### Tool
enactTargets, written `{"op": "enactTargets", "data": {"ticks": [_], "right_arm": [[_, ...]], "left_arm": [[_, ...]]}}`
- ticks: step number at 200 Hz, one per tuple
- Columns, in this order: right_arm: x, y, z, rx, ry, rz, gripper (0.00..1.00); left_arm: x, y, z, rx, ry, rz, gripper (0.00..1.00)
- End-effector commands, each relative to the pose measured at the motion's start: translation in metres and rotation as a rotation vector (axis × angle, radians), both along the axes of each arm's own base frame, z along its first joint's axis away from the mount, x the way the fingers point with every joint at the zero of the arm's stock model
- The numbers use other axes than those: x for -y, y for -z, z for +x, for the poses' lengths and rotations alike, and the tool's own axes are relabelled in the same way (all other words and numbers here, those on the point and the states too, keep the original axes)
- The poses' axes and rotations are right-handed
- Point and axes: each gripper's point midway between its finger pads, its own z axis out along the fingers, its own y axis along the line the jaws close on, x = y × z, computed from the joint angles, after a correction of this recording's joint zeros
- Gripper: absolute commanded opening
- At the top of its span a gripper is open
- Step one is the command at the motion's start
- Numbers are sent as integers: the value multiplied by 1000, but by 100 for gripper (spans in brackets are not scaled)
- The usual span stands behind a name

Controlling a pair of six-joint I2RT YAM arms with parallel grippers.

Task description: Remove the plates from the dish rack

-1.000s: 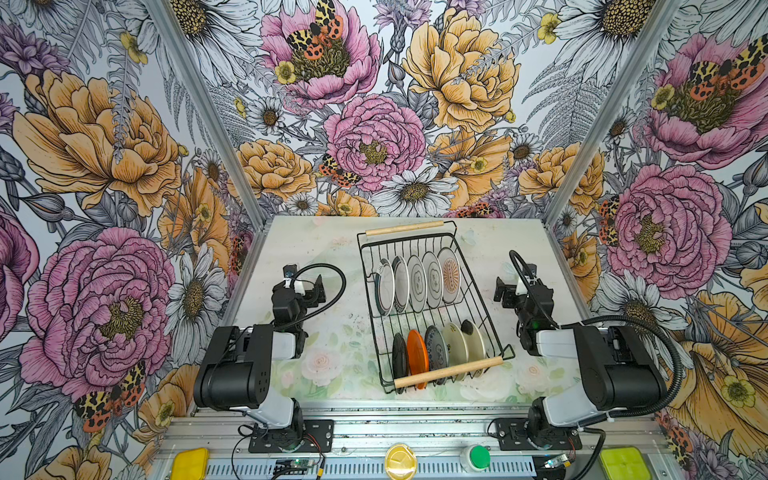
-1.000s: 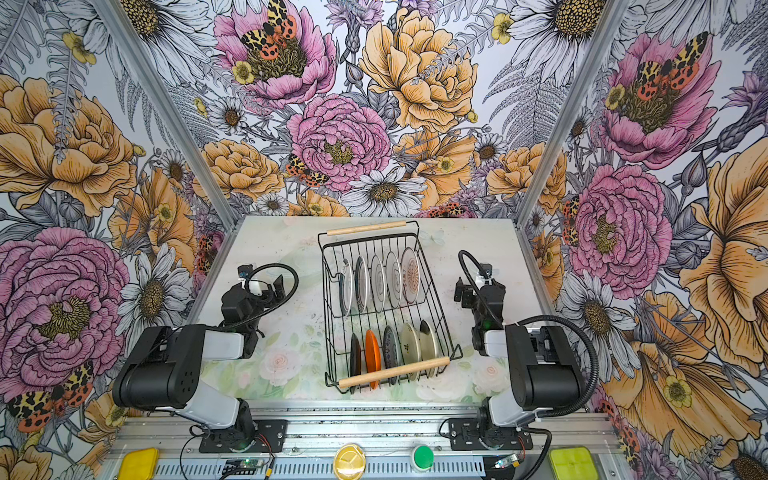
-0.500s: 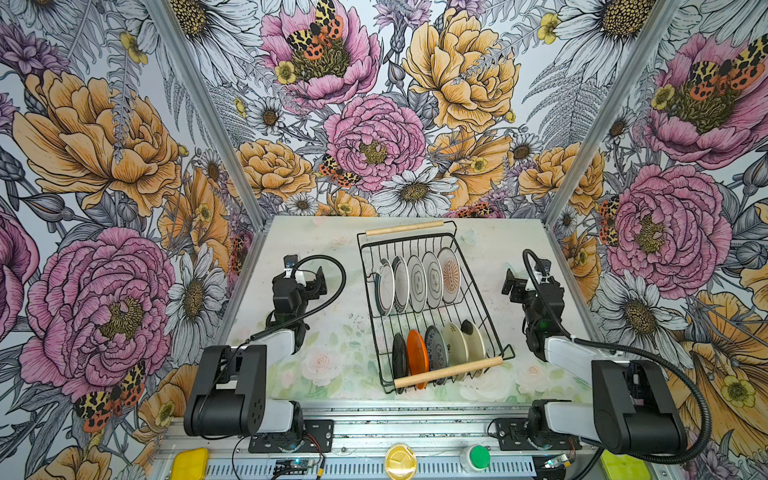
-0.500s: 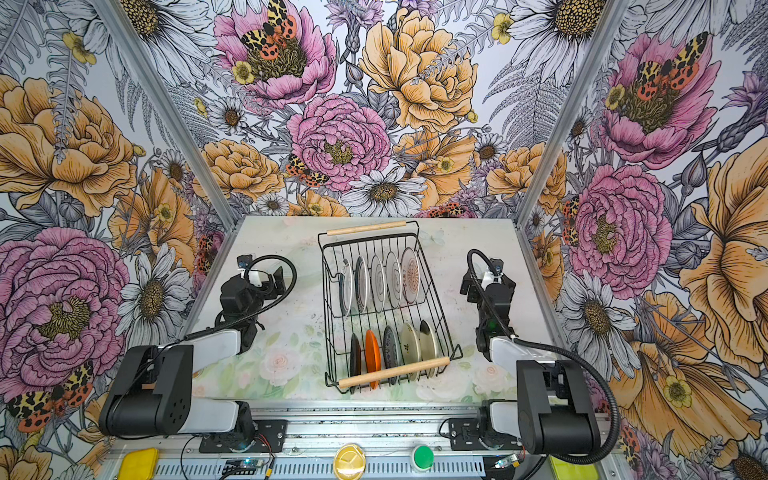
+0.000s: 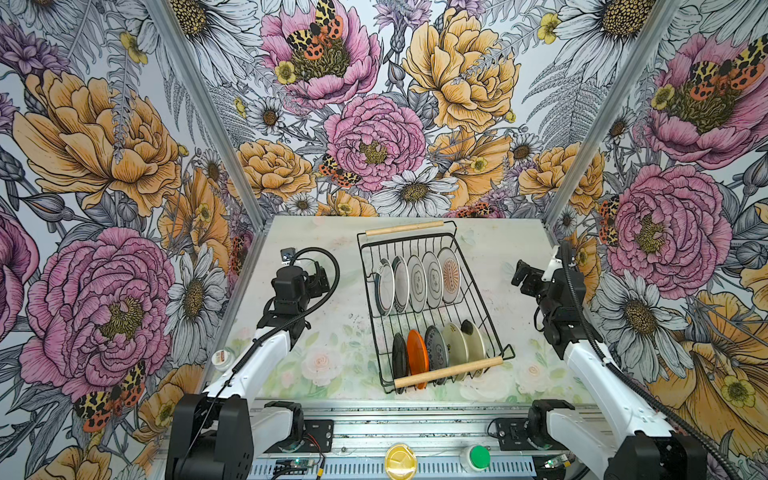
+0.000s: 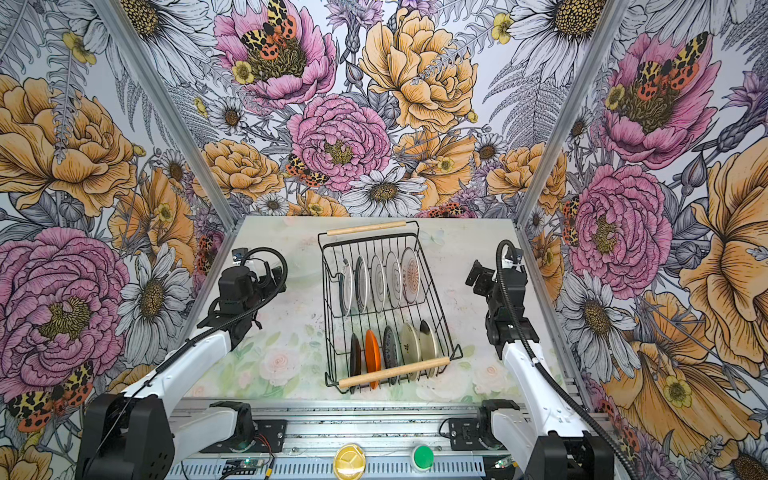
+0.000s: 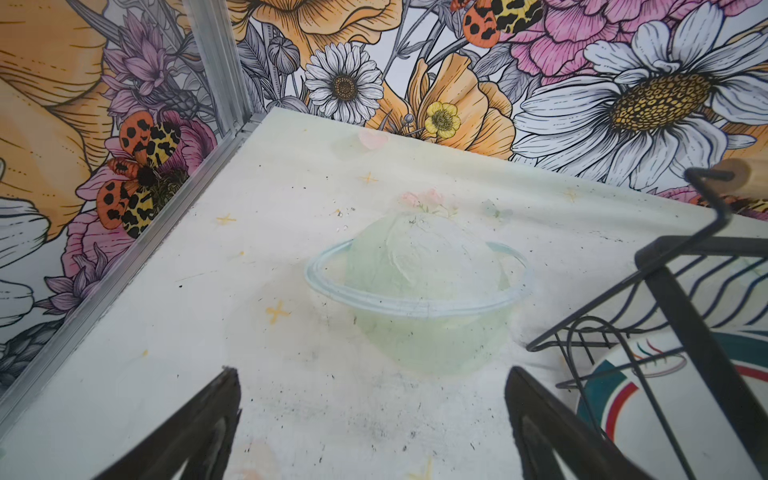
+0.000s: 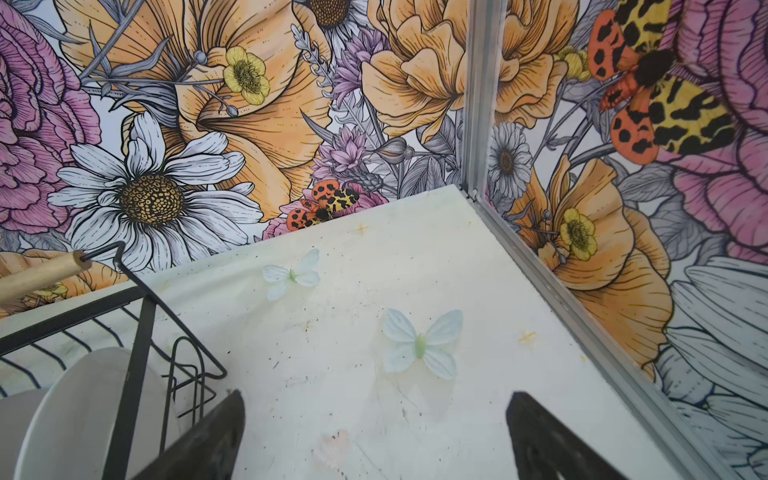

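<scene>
black wire dish rack (image 5: 473, 291) sat skewed at centre frame in both top views, all ten plates (image 5: 417, 283) on edge in two rows inside. they stood close, so a jaw might knock a neighbour or snag the wavy wires; the near wooden handle (image 5: 448, 371) crossed the lower row. left gripper (image 7: 372, 370) and right gripper (image 8: 376, 392) hung wide open, empty, well apart from it at frame left and right.

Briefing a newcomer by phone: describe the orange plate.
Find the black wire dish rack mid-table. In its near row, by the wooden rod handle, the plain orange round plate stands second from left. No other plate is orange.
</scene>
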Motion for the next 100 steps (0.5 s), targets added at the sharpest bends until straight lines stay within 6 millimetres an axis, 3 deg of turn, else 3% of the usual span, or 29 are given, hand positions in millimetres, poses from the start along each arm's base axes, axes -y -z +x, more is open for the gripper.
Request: {"op": "enactTargets", "data": {"ticks": [1,65,100], "right_arm": [[-19,4,-20,-96,-56,138,99],[-57,-6,-55,-180,-191,346,99],[-72,5,-66,-264,-256,371,99]], "left_arm": [[19,-1,-15,-94,31,-101,99],[94,-17,-44,-229,244,-251,99],[124,-26,-52,-264,336,-300,99]]}}
